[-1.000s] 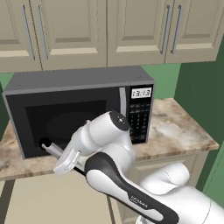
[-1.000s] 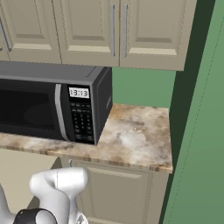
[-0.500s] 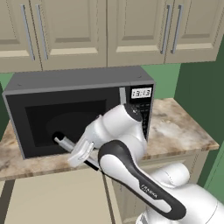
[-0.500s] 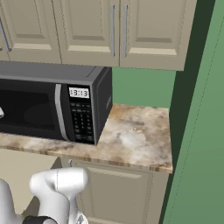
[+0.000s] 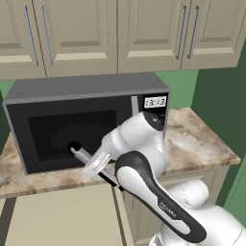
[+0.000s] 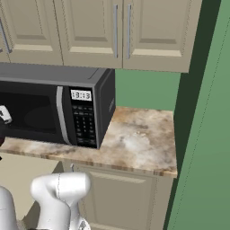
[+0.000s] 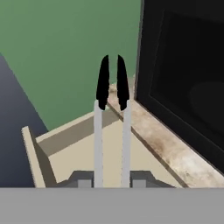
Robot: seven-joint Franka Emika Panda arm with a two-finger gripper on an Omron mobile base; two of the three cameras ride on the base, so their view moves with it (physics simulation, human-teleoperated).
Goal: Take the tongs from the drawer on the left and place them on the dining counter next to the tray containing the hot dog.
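In the hand view my gripper (image 7: 112, 180) is shut on the tongs (image 7: 99, 140). Their two thin silver arms run straight out from the fingers (image 7: 85, 178) and end in black tips. Below them lies the open beige drawer (image 7: 32, 148). From the left base view the tongs (image 5: 80, 153) stick out to the upper left of the gripper (image 5: 92, 163), in front of the microwave door and above the drawer (image 5: 57, 216). The dining counter, the tray and the hot dog are out of view.
A black microwave (image 5: 72, 129) stands on the marble worktop (image 6: 139, 139), close behind the tongs. Beige wall cabinets (image 5: 120, 33) hang above it. A green wall (image 6: 202, 134) closes the right side. The drawer's near wall rises at the left in the hand view.
The arm has moved the hand and the tongs to the right and a little up, in front of the microwave door. The grip is unchanged.
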